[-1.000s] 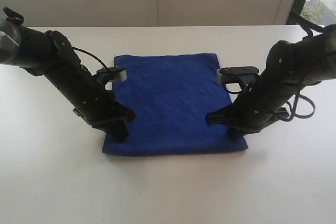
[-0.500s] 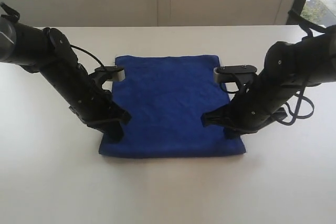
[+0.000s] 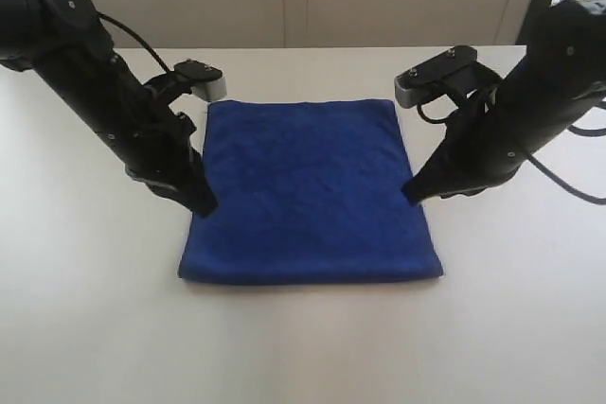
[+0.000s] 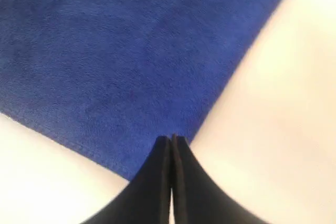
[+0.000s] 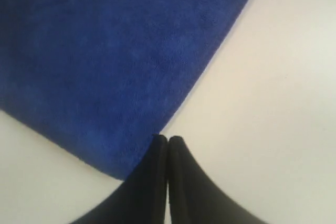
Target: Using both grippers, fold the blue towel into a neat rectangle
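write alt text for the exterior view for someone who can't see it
A blue towel lies flat as a rectangle on a white table. Two black robot arms slant down to its side edges, the left end effector and the right end effector both shut, gripping nothing.

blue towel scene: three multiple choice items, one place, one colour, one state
1. The blue towel lies: A draped over an arm; B flat on the table; C on the floor.
2. The table is: A white; B green; C black.
3. The left hand and right hand are: A wide open; B one open, one shut; C both shut.
Answers: 1 B, it is spread flat there; 2 A, bare surface is white; 3 C, fingers pressed together in wrist views.
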Robot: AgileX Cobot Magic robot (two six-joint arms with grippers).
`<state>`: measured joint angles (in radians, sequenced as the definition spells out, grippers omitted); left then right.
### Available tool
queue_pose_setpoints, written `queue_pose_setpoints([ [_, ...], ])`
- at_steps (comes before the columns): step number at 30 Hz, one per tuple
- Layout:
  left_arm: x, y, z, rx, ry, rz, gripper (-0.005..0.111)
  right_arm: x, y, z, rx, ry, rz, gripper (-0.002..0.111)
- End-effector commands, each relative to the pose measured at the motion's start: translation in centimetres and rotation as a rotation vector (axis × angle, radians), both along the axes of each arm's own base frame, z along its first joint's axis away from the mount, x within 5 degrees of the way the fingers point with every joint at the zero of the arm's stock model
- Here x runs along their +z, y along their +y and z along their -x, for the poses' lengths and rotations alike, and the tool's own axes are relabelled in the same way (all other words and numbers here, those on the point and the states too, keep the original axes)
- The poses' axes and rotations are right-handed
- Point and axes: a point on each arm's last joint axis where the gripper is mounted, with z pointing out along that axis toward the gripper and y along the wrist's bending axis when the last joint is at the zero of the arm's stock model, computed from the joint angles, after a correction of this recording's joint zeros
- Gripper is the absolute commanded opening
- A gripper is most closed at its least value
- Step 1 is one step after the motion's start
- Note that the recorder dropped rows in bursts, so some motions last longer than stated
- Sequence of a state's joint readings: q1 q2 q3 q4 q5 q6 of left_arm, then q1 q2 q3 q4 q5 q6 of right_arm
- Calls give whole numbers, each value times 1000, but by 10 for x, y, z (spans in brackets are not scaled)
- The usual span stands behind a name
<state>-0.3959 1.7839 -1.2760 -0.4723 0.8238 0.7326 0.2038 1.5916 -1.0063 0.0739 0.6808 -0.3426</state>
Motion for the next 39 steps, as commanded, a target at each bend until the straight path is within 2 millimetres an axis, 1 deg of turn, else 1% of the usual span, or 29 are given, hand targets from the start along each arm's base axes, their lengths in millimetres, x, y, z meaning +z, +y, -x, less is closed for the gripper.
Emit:
queue_pose_setpoints([
  [1,5,5,13,-257,-72,-36,0,-1,-1,15,278,8,81,0],
  [6,-17,3,30,-377,-58,-42,0,-24,2,27,451,-8,81,0],
  [7,-23,4,32,-369,-60,-49,0,-28,3,29,483,-14,83,0],
  [9,-28,4,32,-345,-78,-49,0,-32,3,31,511,-21,81,3],
  [11,-31,5,32,-334,-93,-53,0,-33,4,31,518,-27,76,10],
  [13,-31,5,32,-332,-95,-54,0,-34,5,31,510,-26,66,21],
  [15,-32,5,32,-340,-98,-51,6,-35,5,31,537,-32,74,31],
  [17,-33,4,33,-371,-109,-34,16,-38,5,30,583,-28,90,40],
  [19,-34,2,33,-402,-117,-15,28,-43,5,29,607,-16,96,44],
  [22,-34,2,33,-438,-135,-7,44,-51,6,28,652,0,109,45],
  [25,-35,2,33,-461,-147,-6,53,-59,6,26,674,16,116,45],
  [27,-38,1,33,-479,-147,-5,54,-62,6,24,674,22,118,45],
  [33,-56,0,30,-480,-95,-15,54,-69,6,21,673,22,125,45],
  [37,-67,-1,27,-474,-84,-23,54,-84,6,20,673,68,118,45],
  [39,-72,-1,26,-473,-69,-25,52,-90,6,18,671,78,119,42],
])
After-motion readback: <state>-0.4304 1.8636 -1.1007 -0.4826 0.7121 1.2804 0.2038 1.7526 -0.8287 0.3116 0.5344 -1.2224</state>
